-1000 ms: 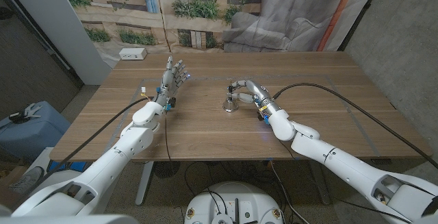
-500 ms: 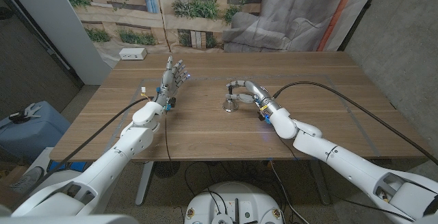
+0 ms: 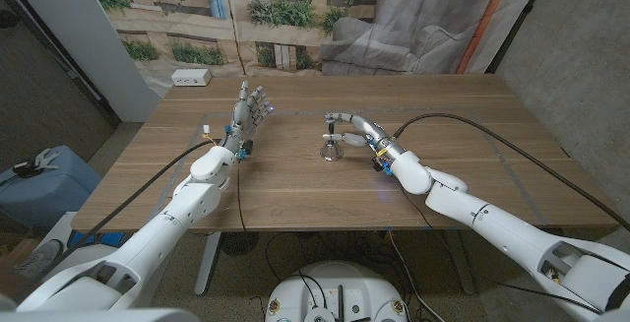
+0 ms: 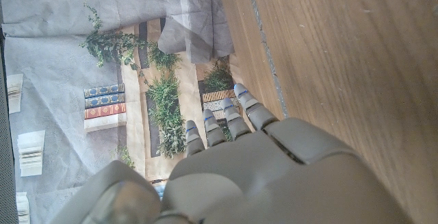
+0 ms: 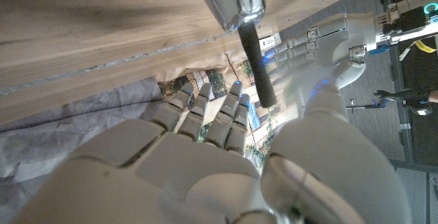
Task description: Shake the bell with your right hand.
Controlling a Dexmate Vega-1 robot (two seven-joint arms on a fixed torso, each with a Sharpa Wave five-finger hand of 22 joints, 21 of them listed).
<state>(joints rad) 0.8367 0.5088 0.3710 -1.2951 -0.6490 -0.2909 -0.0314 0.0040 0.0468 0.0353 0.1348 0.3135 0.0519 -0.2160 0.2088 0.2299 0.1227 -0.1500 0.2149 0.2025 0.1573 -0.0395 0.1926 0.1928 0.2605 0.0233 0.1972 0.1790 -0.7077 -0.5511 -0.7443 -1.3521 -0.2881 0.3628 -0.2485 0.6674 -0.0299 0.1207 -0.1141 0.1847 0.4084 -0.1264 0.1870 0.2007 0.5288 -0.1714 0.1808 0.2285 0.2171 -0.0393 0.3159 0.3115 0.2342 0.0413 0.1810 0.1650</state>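
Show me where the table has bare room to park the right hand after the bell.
Bare wood runs right of the right hand to the table edge, and along the near edge. Crowded only at the bell; the left hand and white box occupy the left.

Left hand beside wooden table, fingers extended.

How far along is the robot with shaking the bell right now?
Done: the right hand has reached the bell, which stands near the middle of the wooden table. In hand: its fingers curl beside the black handle; a firm grip isn't clear. Left: lifting and shaking it. The left hand waits, holding nothing.
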